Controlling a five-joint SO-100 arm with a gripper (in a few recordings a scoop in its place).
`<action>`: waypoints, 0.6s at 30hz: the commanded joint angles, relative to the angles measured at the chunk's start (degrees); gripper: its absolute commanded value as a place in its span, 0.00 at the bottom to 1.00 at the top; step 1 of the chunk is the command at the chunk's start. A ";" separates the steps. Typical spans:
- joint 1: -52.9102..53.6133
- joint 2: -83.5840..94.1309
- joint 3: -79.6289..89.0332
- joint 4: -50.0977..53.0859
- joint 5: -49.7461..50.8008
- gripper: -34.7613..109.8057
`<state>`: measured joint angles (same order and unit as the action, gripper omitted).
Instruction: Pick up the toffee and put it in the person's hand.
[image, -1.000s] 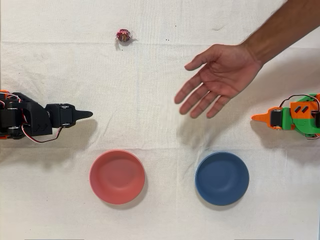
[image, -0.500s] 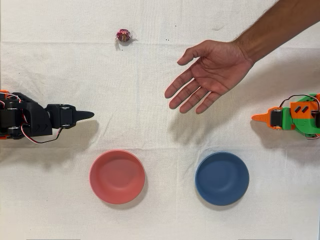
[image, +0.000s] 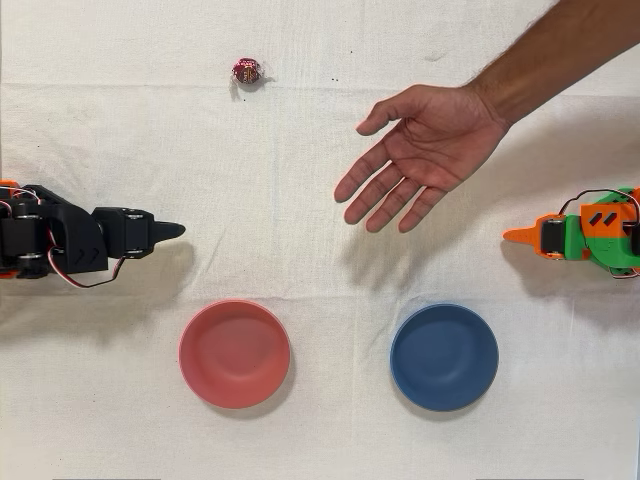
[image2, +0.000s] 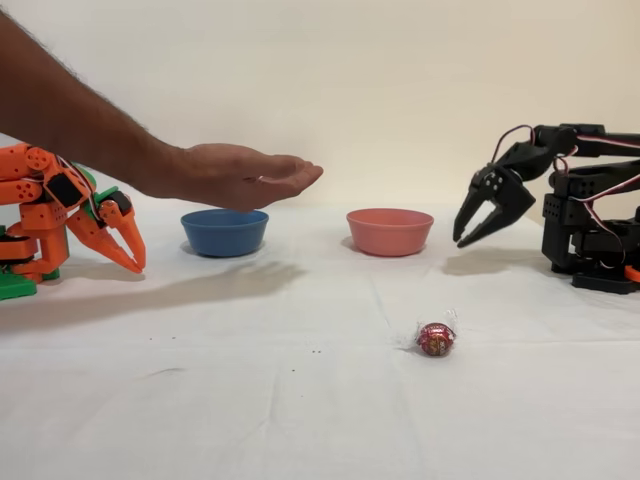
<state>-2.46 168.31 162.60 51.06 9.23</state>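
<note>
From above you see the tabletop (image: 320, 40) covered in a pale cloth. The toffee (image: 247, 71) lies near the top edge, left of centre, alone on the cloth. The person's hand (image: 425, 150) reaches in from the upper right, palm open, fingers spread and pointing down-left, well apart from the toffee. Your black arm sits at the left edge, its end effector (image: 172, 230) pointing right; from this angle you cannot tell how its jaws stand. The idle orange arm (image: 585, 235) sits at the right edge. Below, a pink bowl (image: 234, 353) and a blue bowl (image: 444, 357) stand side by side.
</note>
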 joint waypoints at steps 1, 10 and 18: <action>-1.32 -4.83 -10.90 -0.26 1.58 0.25; -4.92 -21.01 -32.78 6.86 0.88 0.28; -9.76 -35.24 -45.18 7.38 -0.09 0.28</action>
<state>-9.40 137.11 125.24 58.36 9.23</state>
